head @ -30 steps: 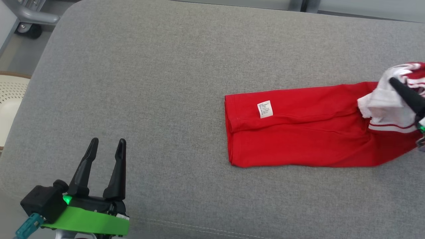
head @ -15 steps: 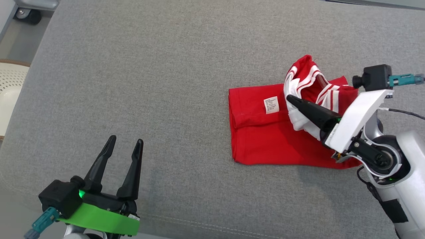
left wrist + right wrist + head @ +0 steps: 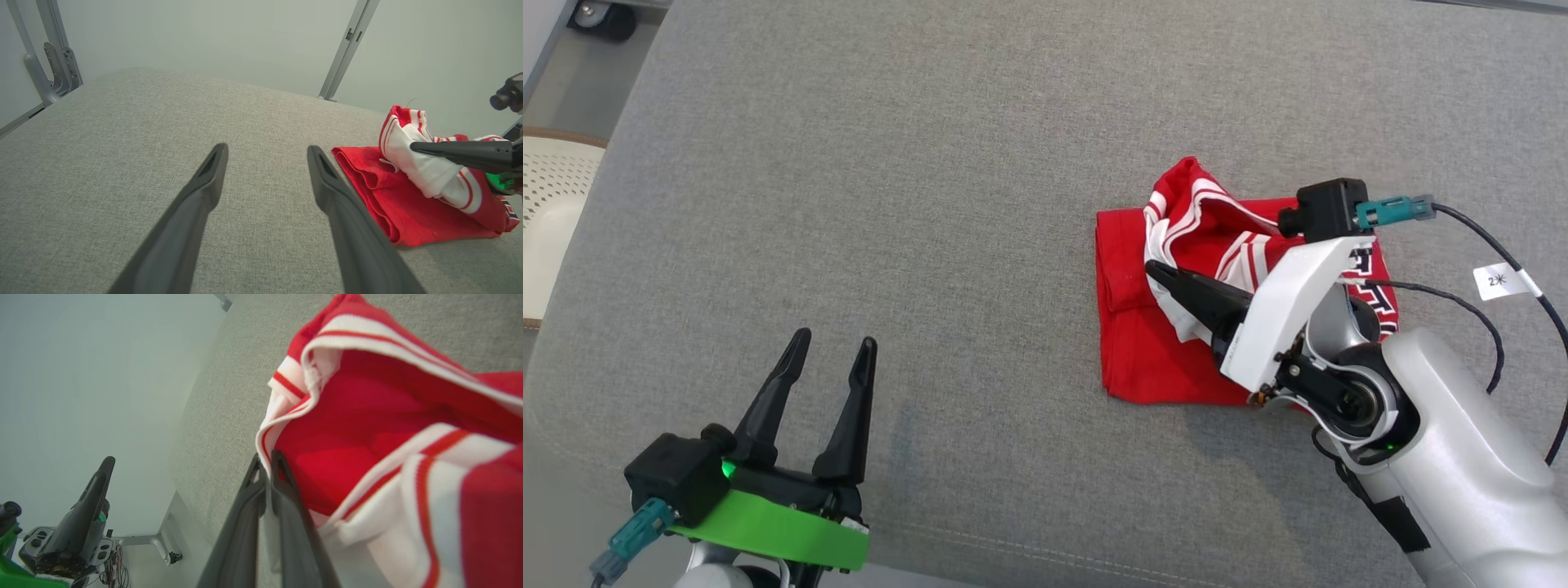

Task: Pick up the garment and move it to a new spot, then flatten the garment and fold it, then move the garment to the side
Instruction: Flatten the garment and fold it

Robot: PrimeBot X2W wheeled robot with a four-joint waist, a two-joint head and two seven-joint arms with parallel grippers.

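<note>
clearly the right claw (image 3: 1153, 268) has been the busy one. it stays clenched on the garment's white-striped end (image 3: 1180, 216), with a pinch of cloth caught between its shut fingers. in the last second it has carried that end across toward the cushion's left side.

a second ago the garment (image 3: 1143, 367) lay stretched long over the cushion's right half, with a small white label showing. now the white-striped end stands bunched and arched over the red body, the label is covered, and the red shape is much shorter. the head camera has shifted too, so part of the apparent slide is only the view, but the doubling over is real.

the garment rests on the cushion's (image 3: 931, 147) right half, about midway between its near seam and its far edge. its folded red edge faces the cushion's middle. the left claw (image 3: 835, 341) hangs released as before, fingers spread, over the cushion's near left part. it is well apart from the cloth and touches nothing.

judging from this, the fold is under way but not finished, since the held end is lifted rather than laid flat. it likely needs lowering onto the red layer close to the folded edge before letting go. dropped from up there, the soft knit could slump crooked. the move to the side is done.
</note>
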